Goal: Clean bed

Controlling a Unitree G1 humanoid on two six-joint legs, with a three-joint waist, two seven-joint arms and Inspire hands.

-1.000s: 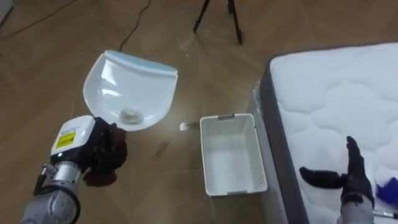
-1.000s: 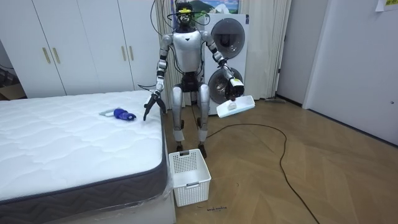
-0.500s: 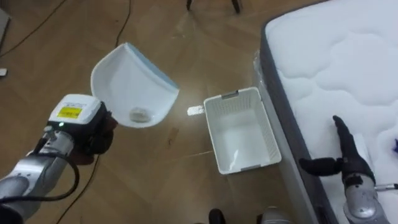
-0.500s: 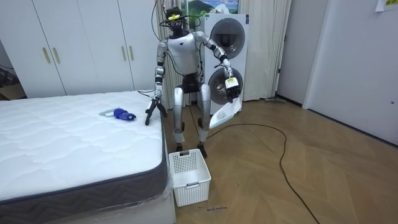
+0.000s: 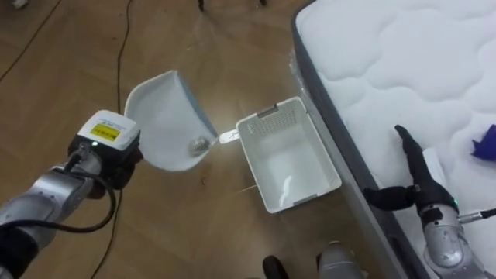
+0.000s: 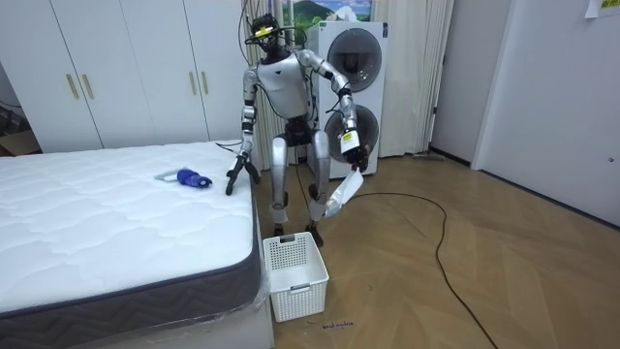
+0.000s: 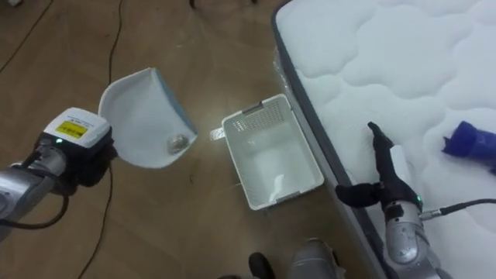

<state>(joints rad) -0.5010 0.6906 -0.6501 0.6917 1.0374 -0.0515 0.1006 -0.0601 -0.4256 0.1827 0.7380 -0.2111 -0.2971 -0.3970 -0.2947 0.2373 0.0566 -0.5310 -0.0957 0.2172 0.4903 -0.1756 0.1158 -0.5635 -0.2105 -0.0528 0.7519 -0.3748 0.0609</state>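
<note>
We look down from the robot's head at a wooden floor [image 5: 194,225] beside a white quilted mattress [image 5: 387,62]. The left hand [image 5: 116,161] is curled round the handle of a white dustpan [image 5: 159,116], which it holds tipped steeply. A small crumpled scrap [image 5: 198,143] sits at the pan's lower lip. A white plastic basket [image 5: 267,122] stands on the floor against the bed and looks empty. In the room view the pan hangs above the basket and off to one side.

The right hand [image 5: 415,182] hovers at the mattress edge, fingers straight, thumb spread, holding nothing. A blue brush [image 5: 487,143] lies on the mattress near it.

We judge the sweeping done, since the mattress looks clear apart from the brush. The scrap has not yet been emptied into the basket.
</note>
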